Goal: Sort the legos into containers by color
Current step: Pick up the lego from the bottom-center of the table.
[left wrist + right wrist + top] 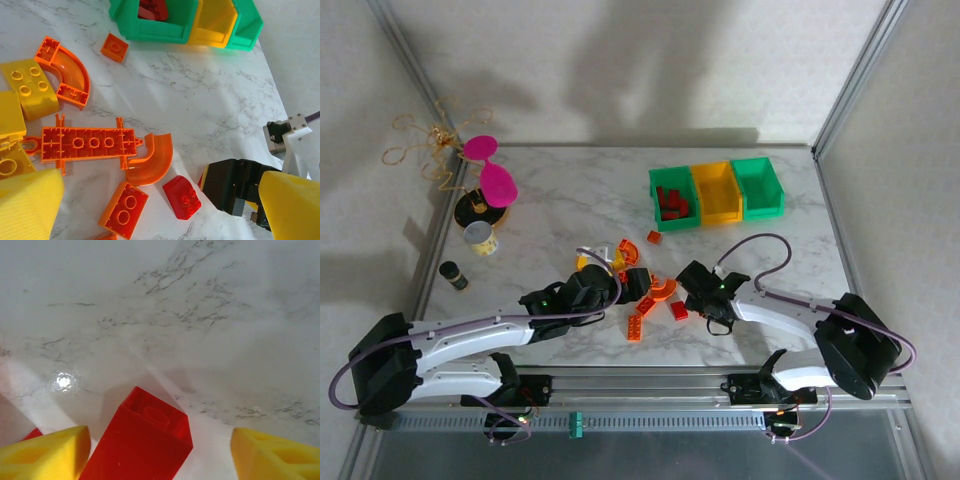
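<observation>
1. White marble-patterned tabletop (580, 190): carries every item below.
2. Left white robot arm (470, 335) and right white robot arm (790, 310): both reach in towards the middle of the tabletop.
3. Three joined open-top plastic containers, green, yellow, green (720, 213): in a row at the far right. The left green one holds several red bricks (672, 203).
4. Left pincer (160, 207): yellow pads wide apart, nothing gripped, hanging over the loose bricks.
5. Right pincer (160, 455): yellow tips apart, one either side of a red rectangular brick (142, 440) that sits nearer the left tip, with a clear gap to the right tip.
6. Loose plastic legos (650, 290): clustered on the tabletop between the two pincers, well apart from the containers.
   - long orange plate, underside up (87, 144)
   - two orange arched pieces (70, 75) (152, 160); the second touches the plate's end
   - yellow studded brick (30, 85)
   - orange rectangular brick (124, 210)
   - red round-topped brick (182, 197)
   - small orange square brick (114, 47), lying apart, near the left green container
7. Pink cups (492, 170), small white cup (480, 238), small dark jar (453, 275): at the left edge.
</observation>
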{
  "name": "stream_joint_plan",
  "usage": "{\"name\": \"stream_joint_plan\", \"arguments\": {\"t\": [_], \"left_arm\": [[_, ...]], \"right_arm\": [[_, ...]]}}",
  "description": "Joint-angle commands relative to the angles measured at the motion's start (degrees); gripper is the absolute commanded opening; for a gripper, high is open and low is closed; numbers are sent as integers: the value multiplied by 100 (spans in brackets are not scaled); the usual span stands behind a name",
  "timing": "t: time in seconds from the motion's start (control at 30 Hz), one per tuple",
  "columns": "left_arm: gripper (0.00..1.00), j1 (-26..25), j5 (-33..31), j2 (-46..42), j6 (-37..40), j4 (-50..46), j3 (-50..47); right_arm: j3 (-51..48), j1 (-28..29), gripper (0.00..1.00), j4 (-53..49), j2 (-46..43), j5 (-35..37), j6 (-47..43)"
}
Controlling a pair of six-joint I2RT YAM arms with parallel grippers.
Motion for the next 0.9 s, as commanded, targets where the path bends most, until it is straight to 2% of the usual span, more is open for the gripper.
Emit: {"name": "stream_joint_plan", "arguments": {"t": [0.0,0.33,0.63,0.87], "left_arm": [[100,-68,-186,49,-70,81,63],[100,-73,-386,-74,-29,-56,99],[100,-45,-620,-253,2,-145,163],[100,184,-798,-377,222,-315,351]], "right_arm": [[10,47,67,114,100,171,214],[-85,45,40,361,-36,200,52],[567,-79,31,246,-160,580,-614],[1591,-762,30,965,217,467,-1927]]}}
